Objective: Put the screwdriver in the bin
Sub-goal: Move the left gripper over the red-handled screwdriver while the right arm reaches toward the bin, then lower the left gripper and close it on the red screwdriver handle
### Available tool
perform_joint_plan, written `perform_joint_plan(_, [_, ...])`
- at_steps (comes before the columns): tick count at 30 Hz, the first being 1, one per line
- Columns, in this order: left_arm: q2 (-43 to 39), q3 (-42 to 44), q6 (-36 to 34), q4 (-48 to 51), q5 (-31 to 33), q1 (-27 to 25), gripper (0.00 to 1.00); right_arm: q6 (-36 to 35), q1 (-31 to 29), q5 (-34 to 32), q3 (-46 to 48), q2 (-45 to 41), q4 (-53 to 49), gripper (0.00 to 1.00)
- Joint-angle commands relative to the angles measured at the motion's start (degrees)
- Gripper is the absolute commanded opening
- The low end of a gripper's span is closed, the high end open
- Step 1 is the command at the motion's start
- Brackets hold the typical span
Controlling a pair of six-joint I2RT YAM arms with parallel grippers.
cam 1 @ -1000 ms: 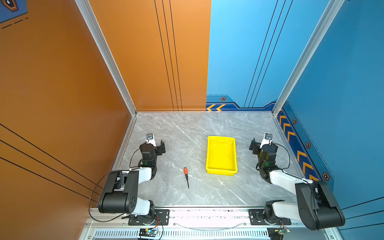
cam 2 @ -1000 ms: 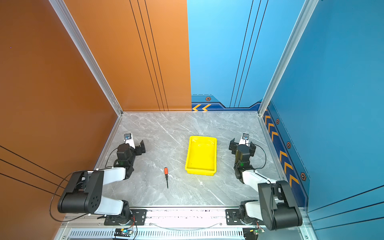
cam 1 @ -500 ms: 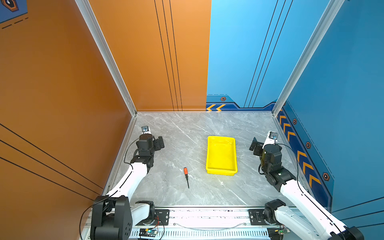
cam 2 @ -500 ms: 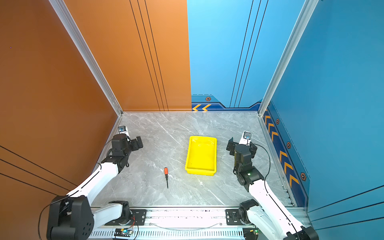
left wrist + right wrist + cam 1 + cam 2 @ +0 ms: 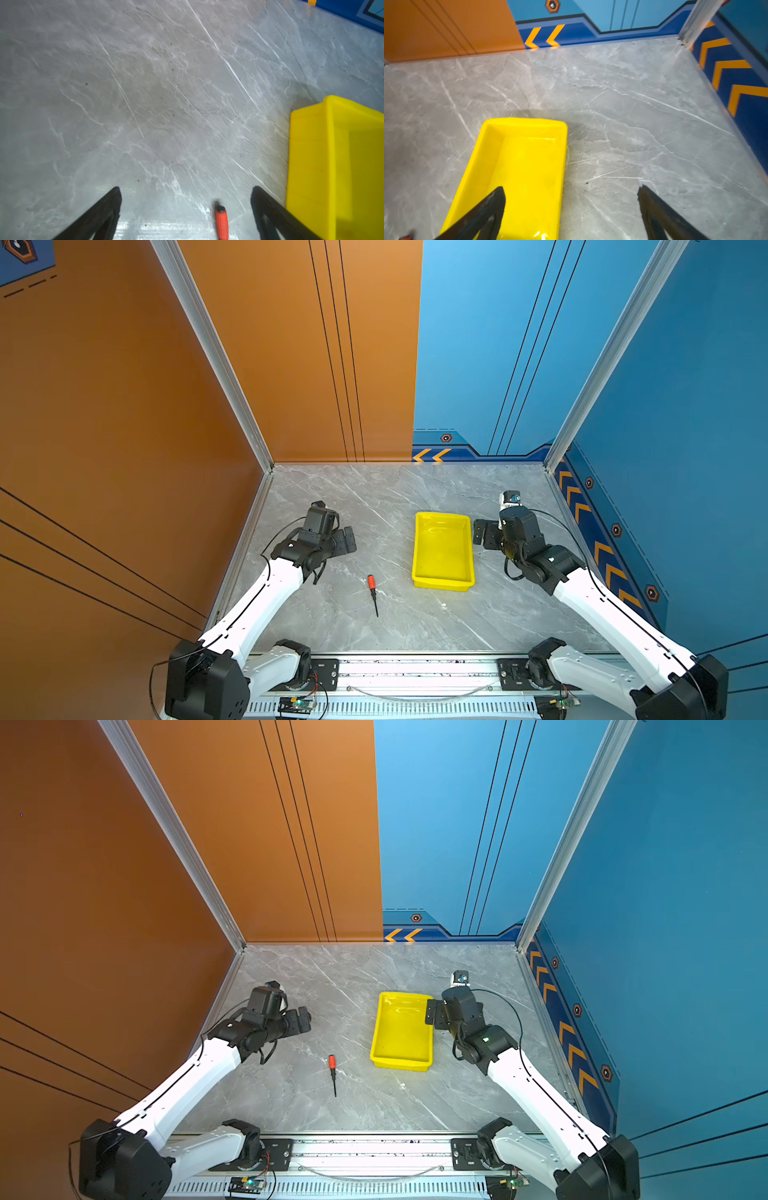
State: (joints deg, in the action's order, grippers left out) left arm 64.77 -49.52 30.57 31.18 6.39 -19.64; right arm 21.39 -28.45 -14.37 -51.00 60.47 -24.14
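Screwdriver (image 5: 372,593): flat on table (image 5: 332,497), orange handle toward far wall, shaft toward arm bases. Position: left of bin (image 5: 442,584), near, not touching.

Left fingers (image 5: 108,205): spread wide, grasping nothing, raised over table near handle end. In left wrist view, handle visible between both fingers, closer to bin-side finger.

Right fingers (image 5: 490,209): spread wide, grasping nothing, at bin's right rim; one over bin interior, one over table.
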Motion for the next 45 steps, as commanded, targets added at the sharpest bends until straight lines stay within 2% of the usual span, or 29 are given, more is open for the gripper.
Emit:
perform_joint_plan(1, [-1.15, -0.33, 7.25, 6.35, 2.44, -3.79, 0.98, -1.90, -2.33, 7.94, -2.01, -0.09, -1.79, 1.00])
perform_joint_plan(4, [-1.81, 0.24, 10.15, 8.86, 5.53, -7.09, 0.98, -4.68, -4.87, 10.78, -1.83, -0.24, -1.94, 1.00])
perform_joint_plan(12, [-4.44, 2.78, 16.30, 10.39, 5.25, -11.03, 0.98, -6.13, -7.31, 13.89, -1.02, -4.29, -4.99, 1.00])
perform_joint_plan(17, [-1.71, 1.96, 16.88, 10.82, 4.71, -13.54, 0.99, -5.71, -9.21, 14.40, 0.94, -6.03, -4.80, 1.00])
perform_joint_plan(22, [2.54, 2.73, 17.68, 10.71, 3.45, -15.22, 0.98, -5.91, -14.08, 15.12, 2.75, -7.89, -3.46, 1.00])
perform_joint_plan(31, [8.04, 5.25, 18.70, 4.70, 3.01, -17.18, 0.88, -7.80, -21.50, 14.86, 7.55, -13.79, 2.79, 1.00])
perform_joint_plan(32, [8.54, 5.56, 18.89, 3.64, 2.49, -17.40, 0.87, -8.11, -21.77, 14.81, 7.58, -14.11, 2.78, 1.00])
perform_joint_plan(33, [9.31, 5.75, 18.90, 2.84, 2.18, -17.60, 0.83, -8.34, -21.99, 14.74, 7.50, -14.38, 2.71, 1.00])
perform_joint_plan(41, [16.92, 3.85, 18.75, -0.86, 1.08, -19.11, 0.79, -9.34, -23.39, 13.12, 8.10, -14.90, 2.98, 1.00])
perform_joint_plan(45, [20.29, 2.78, 18.54, -1.62, 0.49, -19.36, 0.69, -8.71, -23.85, 12.53, 8.08, -14.60, 3.68, 1.00])
